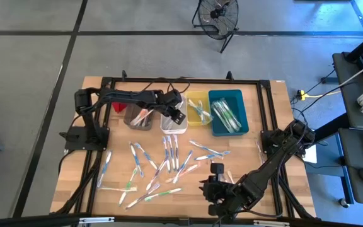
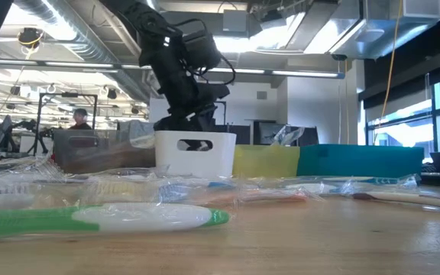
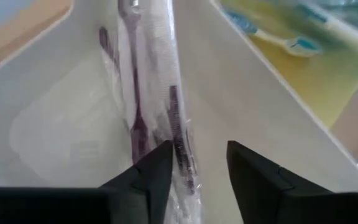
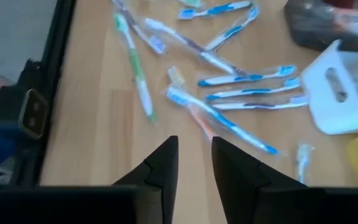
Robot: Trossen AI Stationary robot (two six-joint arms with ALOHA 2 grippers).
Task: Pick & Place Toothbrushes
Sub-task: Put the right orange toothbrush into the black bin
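High view shows the job partly done: the grey bin (image 1: 137, 117), white bin (image 1: 172, 123), yellow bin (image 1: 198, 108) and teal bin (image 1: 226, 111) along the far side of the desk (image 1: 93, 189) each hold some toothbrushes, while many loose toothbrushes (image 1: 169, 153) lie scattered over the middle and near part of the wood, so a good share of the sorting appears left.

The left hand (image 1: 176, 113) hangs over the white bin. In the left wrist view its fingers (image 3: 151, 177) stand spread, with a wrapped purple toothbrush (image 3: 148, 93) lying between them inside the bin, seemingly just let go rather than pinched.

The right hand (image 1: 214, 188) is raised near the desk's near edge. Its fingers (image 4: 160, 165) stand slightly apart with nothing between them, pointing toward the loose pile.

Room is tight at the bins, which stand side by side and touching, so the left hand has walls close on both sides. The black frame rail (image 1: 266, 113) rims the desk, and the right arm lies close to the rail's near right corner. The central spread is open from above.
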